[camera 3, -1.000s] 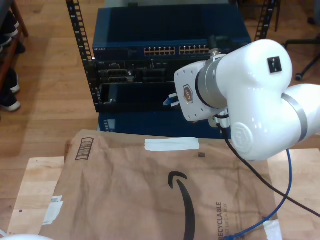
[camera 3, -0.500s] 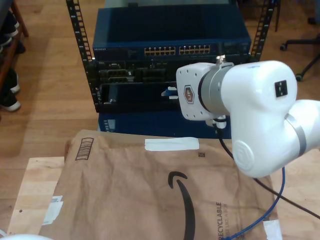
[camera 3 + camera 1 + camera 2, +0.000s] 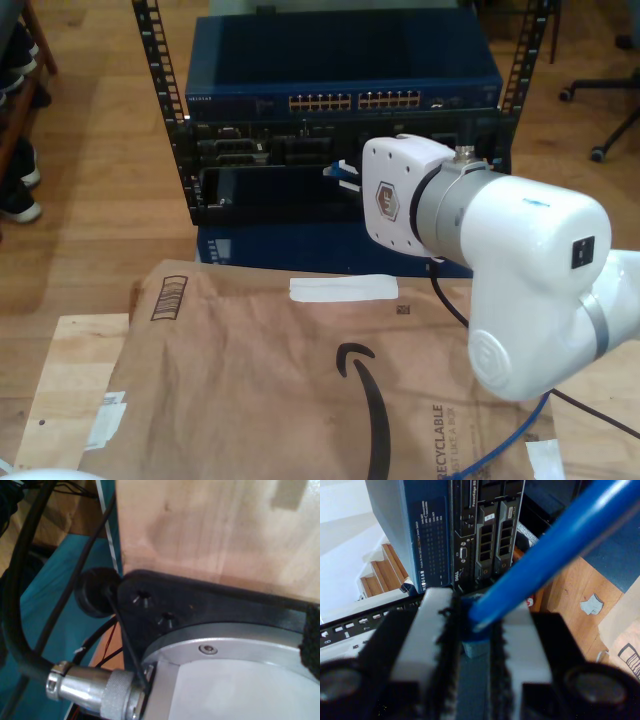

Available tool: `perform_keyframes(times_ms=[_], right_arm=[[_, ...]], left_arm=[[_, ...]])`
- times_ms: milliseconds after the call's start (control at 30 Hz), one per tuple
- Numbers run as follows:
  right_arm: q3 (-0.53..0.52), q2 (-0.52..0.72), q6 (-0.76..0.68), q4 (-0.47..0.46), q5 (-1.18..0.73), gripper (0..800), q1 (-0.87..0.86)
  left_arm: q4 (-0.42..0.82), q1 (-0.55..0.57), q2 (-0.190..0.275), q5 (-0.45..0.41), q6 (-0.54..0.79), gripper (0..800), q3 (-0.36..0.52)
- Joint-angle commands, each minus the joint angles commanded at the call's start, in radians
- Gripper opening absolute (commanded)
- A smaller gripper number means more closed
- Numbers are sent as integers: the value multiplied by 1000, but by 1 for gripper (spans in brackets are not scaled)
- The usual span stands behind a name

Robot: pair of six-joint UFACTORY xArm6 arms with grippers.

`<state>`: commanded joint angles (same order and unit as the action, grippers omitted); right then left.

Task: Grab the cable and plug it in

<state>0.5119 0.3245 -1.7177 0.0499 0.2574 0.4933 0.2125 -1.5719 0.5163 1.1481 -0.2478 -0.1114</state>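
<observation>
Rack point(image 3: 340, 120) of network gear behind; my second hand point(image 3: 472, 630) clenched on blue cable point(image 3: 555, 545); first hand's state unclear.

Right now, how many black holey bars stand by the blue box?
2: first rail at the exterior view's left, second rail at its right. Others may be hidden.

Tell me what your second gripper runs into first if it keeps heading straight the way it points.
Probably the front of the rack equipment: my second gripper, shut on the blue cable, faces the black module with ports under the Netgear switch. The depth is unclear.
</observation>
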Motion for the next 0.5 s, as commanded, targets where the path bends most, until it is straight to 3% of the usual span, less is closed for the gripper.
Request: perform_keyframes(times_ms=[167,500], right_arm=[[-38,2,-20,-2,198,0,5],[-29,-37,-25,5,230,0,52]], left_arm=[[0,0,-2,0,0,799,0],[0,0,-2,2,0,799,0]])
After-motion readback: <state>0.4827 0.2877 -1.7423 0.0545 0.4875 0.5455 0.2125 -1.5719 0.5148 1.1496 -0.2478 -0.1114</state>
